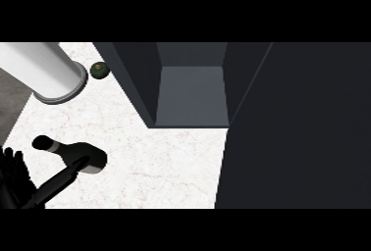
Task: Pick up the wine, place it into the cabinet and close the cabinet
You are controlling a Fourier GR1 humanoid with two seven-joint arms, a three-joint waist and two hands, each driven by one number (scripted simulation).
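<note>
A dark cabinet (196, 93) is taking up the upper middle and the whole right side of the frame. Its compartment is standing open, showing a flat grey floor between dark walls, and what looks like its door (297, 127) is filling the right side as one broad, near-black slab cut off by the frame's edge. The white marbled counter (167, 166) is spreading across the left and lower middle, faintly veined and matte.

At the upper left a large white cylinder (47, 68) with a grey rim is leaning into view, its upper end cut off by the frame. Just beside its rim, a small dark green rounded object (99, 70), too small to identify, is sitting on the counter.

The wine bottle (72, 153) is lying at the lower left on the counter, black with a pale neck band and a pale base, outside the cabinet. A thin dark shape is crossing the bottle's lower end; it is hard to tell what that shape is.

The left hand (16, 176) is showing at the frame's left edge, black, with fingers straight and pointing up, apart from the bottle and gripping nothing. The right hand is not showing anywhere.
</note>
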